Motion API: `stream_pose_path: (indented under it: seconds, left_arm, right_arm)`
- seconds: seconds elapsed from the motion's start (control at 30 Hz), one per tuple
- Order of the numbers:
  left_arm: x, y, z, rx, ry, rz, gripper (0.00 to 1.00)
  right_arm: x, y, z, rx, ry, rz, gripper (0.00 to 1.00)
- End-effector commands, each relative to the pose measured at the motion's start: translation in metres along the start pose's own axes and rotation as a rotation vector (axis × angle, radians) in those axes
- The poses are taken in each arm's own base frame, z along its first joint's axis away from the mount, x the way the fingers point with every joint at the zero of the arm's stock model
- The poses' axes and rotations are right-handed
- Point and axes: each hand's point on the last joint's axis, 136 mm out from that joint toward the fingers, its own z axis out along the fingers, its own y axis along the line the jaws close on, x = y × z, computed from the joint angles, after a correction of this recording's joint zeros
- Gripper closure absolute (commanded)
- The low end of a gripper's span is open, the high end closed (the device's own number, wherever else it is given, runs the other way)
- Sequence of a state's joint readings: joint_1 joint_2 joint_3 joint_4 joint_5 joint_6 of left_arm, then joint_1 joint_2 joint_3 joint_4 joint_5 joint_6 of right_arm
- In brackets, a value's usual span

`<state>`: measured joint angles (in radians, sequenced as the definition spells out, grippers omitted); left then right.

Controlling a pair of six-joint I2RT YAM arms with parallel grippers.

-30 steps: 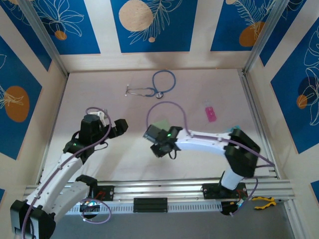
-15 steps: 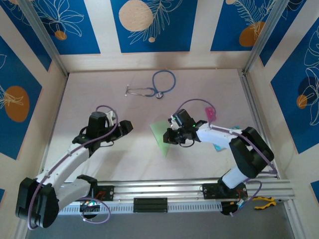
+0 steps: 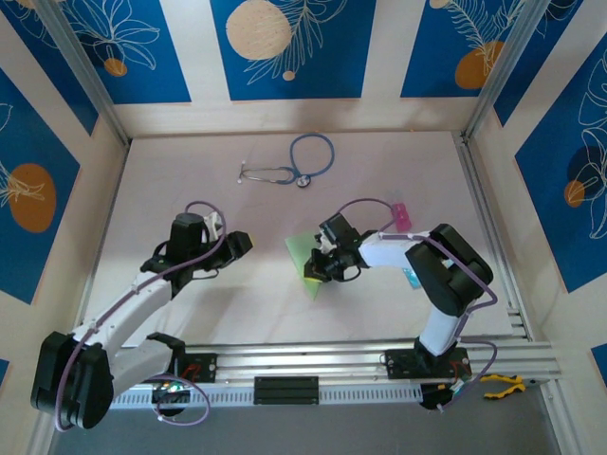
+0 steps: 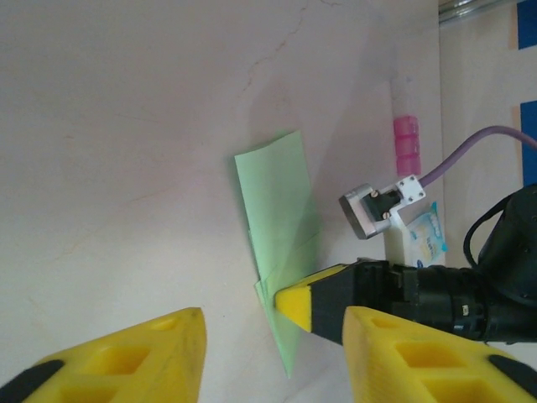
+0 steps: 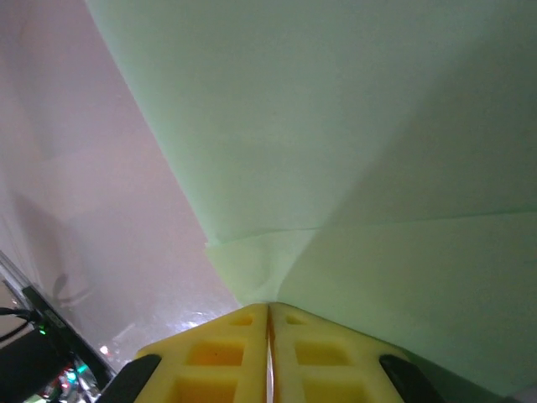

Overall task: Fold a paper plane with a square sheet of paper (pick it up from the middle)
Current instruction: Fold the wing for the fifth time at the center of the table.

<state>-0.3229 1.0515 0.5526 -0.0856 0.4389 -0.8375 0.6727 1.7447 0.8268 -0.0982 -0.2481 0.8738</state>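
The thin pale green creased sheet of paper [image 4: 274,197] sits mid-way across the pale table [image 3: 190,180], one edge pinched in the closed right tool [image 3: 312,273], while the left tool [image 3: 239,244] hovers apart, jaws parted, empty.

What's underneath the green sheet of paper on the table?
Pale table shows around the green paper, which rests on it. The right gripper is shut on the sheet. Anything beneath the paper itself is covered.
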Motion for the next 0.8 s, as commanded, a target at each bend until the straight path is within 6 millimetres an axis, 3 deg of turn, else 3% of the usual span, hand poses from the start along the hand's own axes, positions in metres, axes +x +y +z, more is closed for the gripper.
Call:
stream_pose_path:
  seconds: [0.0, 0.17, 0.37, 0.47, 0.6, 0.67, 0.77]
  left_arm:
    - [0.0, -0.004, 0.003, 0.039, 0.002, -0.009, 0.57]
    - [0.003, -0.006, 0.01, 0.064, 0.013, -0.031, 0.66]
    - [0.013, -0.011, 0.023, 0.078, 0.054, -0.033, 0.7]
    - [0.016, -0.014, 0.028, 0.077, 0.069, -0.027, 0.7]
    - [0.019, -0.016, 0.033, 0.076, 0.079, -0.023, 0.71]
    - [0.021, -0.017, 0.036, 0.077, 0.093, -0.02, 0.71]
    - [0.023, -0.021, 0.04, 0.082, 0.116, -0.013, 0.71]
  right_arm:
    - [0.017, -0.014, 0.013, 0.044, 0.037, 0.122, 0.91]
    - [0.033, -0.016, 0.026, 0.082, 0.022, 0.24, 0.9]
    - [0.039, 0.008, 0.031, 0.014, -0.012, 0.312, 0.91]
    - [0.035, 0.033, 0.026, -0.061, -0.037, 0.292, 0.9]
    - [0.024, 0.068, 0.004, -0.104, -0.088, 0.137, 0.87]
    - [0.02, 0.064, -0.006, -0.042, -0.118, 0.093, 0.86]
    - [0.015, 0.043, -0.015, 0.057, -0.138, 0.085, 0.87]
